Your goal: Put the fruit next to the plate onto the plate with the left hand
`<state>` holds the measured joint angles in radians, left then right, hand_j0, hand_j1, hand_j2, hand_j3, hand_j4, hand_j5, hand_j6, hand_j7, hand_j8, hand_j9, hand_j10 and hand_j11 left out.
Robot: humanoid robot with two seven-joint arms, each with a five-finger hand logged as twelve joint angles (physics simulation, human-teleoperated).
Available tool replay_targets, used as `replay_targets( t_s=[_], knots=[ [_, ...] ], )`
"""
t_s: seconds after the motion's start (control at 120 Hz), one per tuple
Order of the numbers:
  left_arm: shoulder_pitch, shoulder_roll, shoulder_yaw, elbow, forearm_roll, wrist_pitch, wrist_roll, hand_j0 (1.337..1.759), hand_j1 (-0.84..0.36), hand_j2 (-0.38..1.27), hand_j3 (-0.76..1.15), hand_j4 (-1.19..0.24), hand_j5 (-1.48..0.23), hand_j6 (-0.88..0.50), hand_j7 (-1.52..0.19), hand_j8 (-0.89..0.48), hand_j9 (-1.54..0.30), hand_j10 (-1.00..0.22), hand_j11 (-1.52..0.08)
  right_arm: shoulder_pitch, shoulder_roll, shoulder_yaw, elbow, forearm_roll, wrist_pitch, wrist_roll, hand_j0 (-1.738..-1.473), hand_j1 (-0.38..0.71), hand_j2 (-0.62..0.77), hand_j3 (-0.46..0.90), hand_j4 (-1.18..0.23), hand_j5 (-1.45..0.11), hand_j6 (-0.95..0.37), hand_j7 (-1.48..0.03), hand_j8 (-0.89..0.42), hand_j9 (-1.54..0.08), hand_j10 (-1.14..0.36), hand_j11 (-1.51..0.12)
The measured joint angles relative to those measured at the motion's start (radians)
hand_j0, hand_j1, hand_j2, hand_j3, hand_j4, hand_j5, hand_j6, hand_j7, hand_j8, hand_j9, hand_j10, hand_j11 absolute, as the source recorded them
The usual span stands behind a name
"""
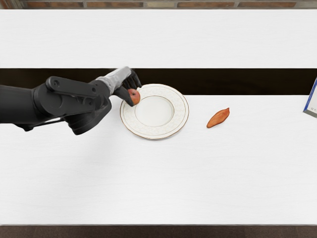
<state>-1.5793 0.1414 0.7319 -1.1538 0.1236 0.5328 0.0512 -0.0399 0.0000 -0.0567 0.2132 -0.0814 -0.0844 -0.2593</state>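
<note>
**At the plate's left rim: fruit in the left hand, well of the plate just beyond**

Over the left rim of the plate, the left hand is closed around the fruit, fingers curled over it from above and the thumb pressing from the near side. The fruit sits at the tip of the hand, on the side facing the plate's middle. The flat well of the plate lies just to its right and a little nearer the viewer, so what is left looks like a short carry inward before letting go. Whether the fruit already touches the rim or hangs just above it cannot be told.

The fruit is small, round and red-orange with a paler patch, and has no clear long axis, so its turn in the hand should matter little. It may roll once released.

Right of the plate, well apart from it, a long orange tapered piece lies on the white desk, tilted up to the right. The right arm does not show.
</note>
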Motion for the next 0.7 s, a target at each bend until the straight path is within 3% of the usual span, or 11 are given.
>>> replay_targets(
  t_s=[0.175,0.292,0.417,0.542,0.625,0.7],
  knots=[
    [0.014,0.001,0.001,-0.001,0.0,-0.001,-0.003,1.658,-0.31,0.31,0.0,-0.59,-0.78,-0.54,-0.78,-0.5,-0.77,-0.59,-0.77,0.0,0.0,0.0,0.0,0.0,0.0,0.0,-1.658,-0.35,0.0,0.0,0.0,0.0,0.0,0.0,0.0,0.0,0.0,0.0],
    [0.013,0.002,0.001,-0.001,0.001,-0.036,-0.009,1.658,-0.04,0.18,0.0,-0.35,-0.46,-0.32,-0.46,-0.3,-0.46,-0.35,-0.46,0.0,0.0,0.0,0.0,0.0,0.0,0.0,-1.658,-0.35,0.0,0.0,0.0,0.0,0.0,0.0,0.0,0.0,0.0,0.0],
    [0.004,0.022,0.001,0.001,0.001,-0.084,-0.01,1.658,0.13,0.1,0.0,-0.19,-0.26,-0.18,-0.26,-0.17,-0.25,-0.2,-0.25,0.0,0.0,0.0,0.0,0.0,0.0,0.0,-1.658,-0.35,0.0,0.0,0.0,0.0,0.0,0.0,0.0,0.0,0.0,0.0],
    [-0.012,0.211,-0.038,-0.011,0.001,-0.151,-0.009,1.658,0.22,0.06,0.0,-0.11,-0.15,-0.1,-0.15,-0.1,-0.15,-0.11,-0.15,0.0,0.0,0.0,0.0,0.0,0.0,0.0,-1.658,-0.35,0.0,0.0,0.0,0.0,0.0,0.0,0.0,0.0,0.0,0.0],
    [-0.064,0.38,-0.083,-0.047,0.003,-0.287,-0.006,1.658,0.26,0.04,0.0,-0.08,-0.1,-0.07,-0.1,-0.07,-0.1,-0.08,-0.1,0.0,0.0,0.0,0.0,0.0,0.0,0.0,-1.658,-0.35,0.0,0.0,0.0,0.0,0.0,0.0,0.0,0.0,0.0,0.0],
    [-0.062,0.541,-0.123,-0.08,0.007,-0.452,-0.003,1.658,0.28,0.03,0.0,-0.06,-0.08,-0.05,-0.08,-0.05,-0.08,-0.06,-0.08,0.0,0.0,0.0,0.0,0.0,0.0,0.0,-1.658,-0.35,0.0,0.0,0.0,0.0,0.0,0.0,0.0,0.0,0.0,0.0]
  ],
)
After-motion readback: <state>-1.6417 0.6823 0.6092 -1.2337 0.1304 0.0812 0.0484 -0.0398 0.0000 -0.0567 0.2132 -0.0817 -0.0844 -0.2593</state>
